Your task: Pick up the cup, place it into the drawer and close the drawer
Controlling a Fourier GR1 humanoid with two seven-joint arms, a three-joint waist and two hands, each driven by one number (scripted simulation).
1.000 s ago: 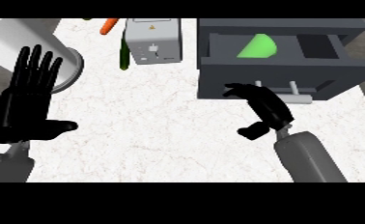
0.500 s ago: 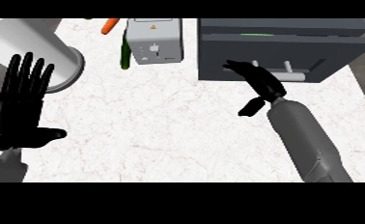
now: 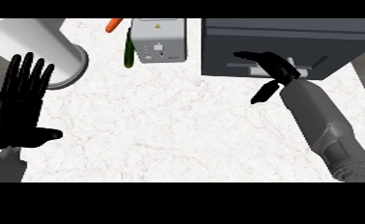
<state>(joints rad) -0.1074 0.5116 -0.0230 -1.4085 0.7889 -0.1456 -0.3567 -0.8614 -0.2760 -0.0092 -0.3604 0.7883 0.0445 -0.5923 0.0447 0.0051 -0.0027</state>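
Right now on my feed the right hand is up against the front of the dark grey drawer at the far right of the table. Its fingers are stretched out fairly straight along the drawer face, pointing toward the left of the view, and the thumb hangs down and away from them over the white marbled surface. That hand is spread open and has hold of nothing. The grey forearm behind it runs down to the lower right corner of my view.

The drawer front looks pushed in, flush with the body of its cabinet, so I see only the outside panel and a pale handle just beside the fingers. I cannot see the cup from here; if it is inside the drawer, the closed front hides it.

My left hand rests at the left edge, palm flat, fingers straight and upward, thumb out to the side, holding nothing.

Along the far edge stands a large pale cylinder at the upper left, then an orange carrot, a green cucumber lying lengthwise, and a light grey box just beside the cucumber, between it and the drawer.
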